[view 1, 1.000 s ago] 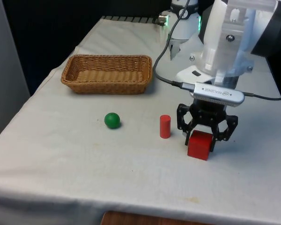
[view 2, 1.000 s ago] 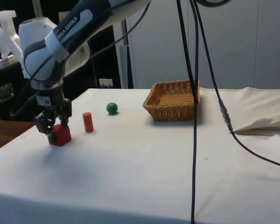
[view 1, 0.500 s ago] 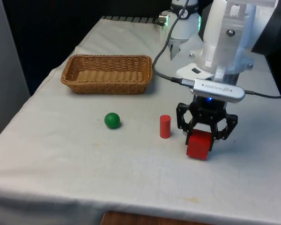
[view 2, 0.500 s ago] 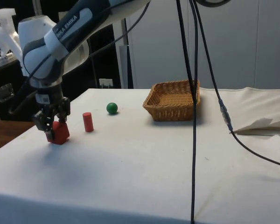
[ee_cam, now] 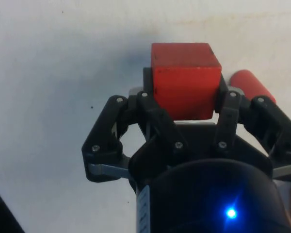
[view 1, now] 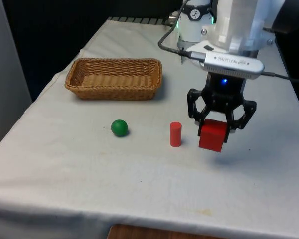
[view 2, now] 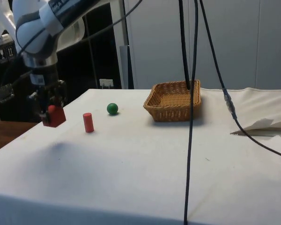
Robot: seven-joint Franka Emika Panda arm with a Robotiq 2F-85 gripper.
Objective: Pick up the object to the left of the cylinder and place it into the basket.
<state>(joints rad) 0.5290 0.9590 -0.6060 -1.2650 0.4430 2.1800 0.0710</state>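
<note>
My gripper [view 1: 215, 130] is shut on a red cube [view 1: 213, 135], which hangs clear above the cloth to the front view's right of an upright red cylinder [view 1: 175, 134]. From the side the red cube [view 2: 53, 116] sits between the fingers of the gripper [view 2: 50, 111], off the table and apart from the red cylinder [view 2: 88, 122]. The wrist view has the red cube [ee_cam: 185, 80] clamped between both fingers, with the red cylinder [ee_cam: 250, 84] beside it. A green ball [view 1: 119, 128] lies on the front view's left of the cylinder. A wicker basket [view 1: 154, 79] stands beyond the ball.
Black cables [view 2: 191, 93] hang across the side view in front of the wicker basket [view 2: 157, 114]. The green ball [view 2: 112, 108] rests between cylinder and basket there. White cloth bunches up at the far table end [view 2: 264, 124].
The gripper has risen with the red cube, lifting it off the cloth. Cylinder, ball and basket have stayed put.
</note>
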